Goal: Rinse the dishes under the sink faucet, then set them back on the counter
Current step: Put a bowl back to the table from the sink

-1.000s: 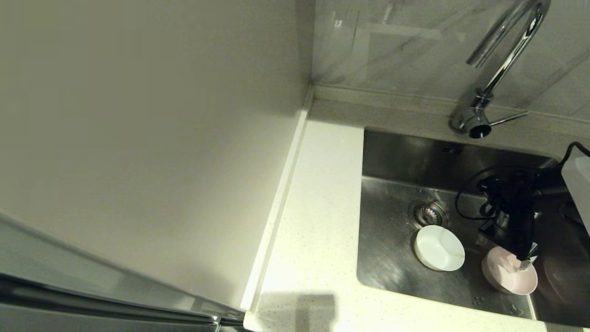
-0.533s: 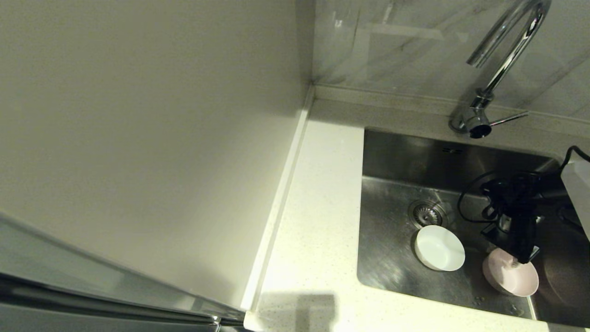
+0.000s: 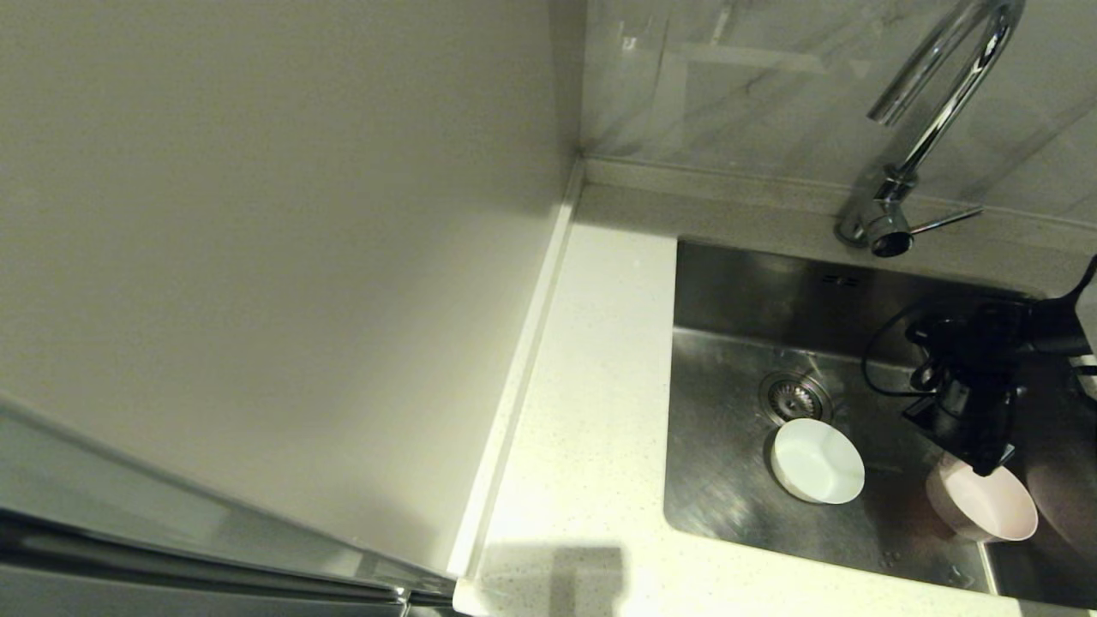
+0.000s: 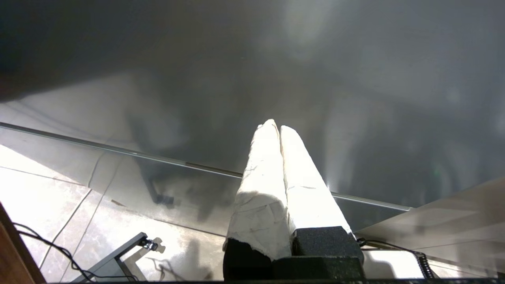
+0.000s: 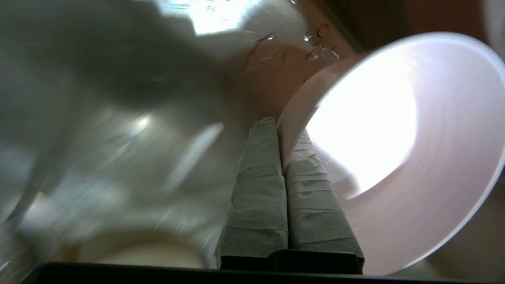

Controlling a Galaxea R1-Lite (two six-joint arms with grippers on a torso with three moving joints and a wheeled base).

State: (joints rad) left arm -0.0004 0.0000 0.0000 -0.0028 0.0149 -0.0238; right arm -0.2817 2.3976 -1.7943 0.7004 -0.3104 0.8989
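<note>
We see the right claw (image 3: 990, 467) down inside the sink (image 3: 728, 360), at about four o'clock in the head view, and its taped fingers (image 5: 260, 189) are clamped on the rim of the pale pink bowl (image 3: 986, 507), one finger outside the wall and one inside. The right wrist view shows that grip plainly: the pink bowl's wall is pinched between the two pads, and the bowl stands tilted with its pale inside facing the camera. In the head view the pink bowl sits at the near right corner of the basin, close to the front wall. The white bowl (image 3: 817, 460) rests upright on the basin floor, well apart from the pink one, just beside the round drain strainer (image 3: 794, 398) and at six o'clock from it. We cannot find the grey-blue bowl here. The chrome faucet (image 3: 934, 111) rises at one o'clock, its thin lever (image 3: 947, 220) pointing out towards three o'clock, and no water shows at its spout. The speckled white table (image 3: 583, 403) runs along the sink at nine o'clock from it. The left claw (image 4: 279, 128) is parked away from the sink, its white-wrapped fingers pressed together on nothing, with a tiled floor (image 4: 47, 185) beyond it.
</note>
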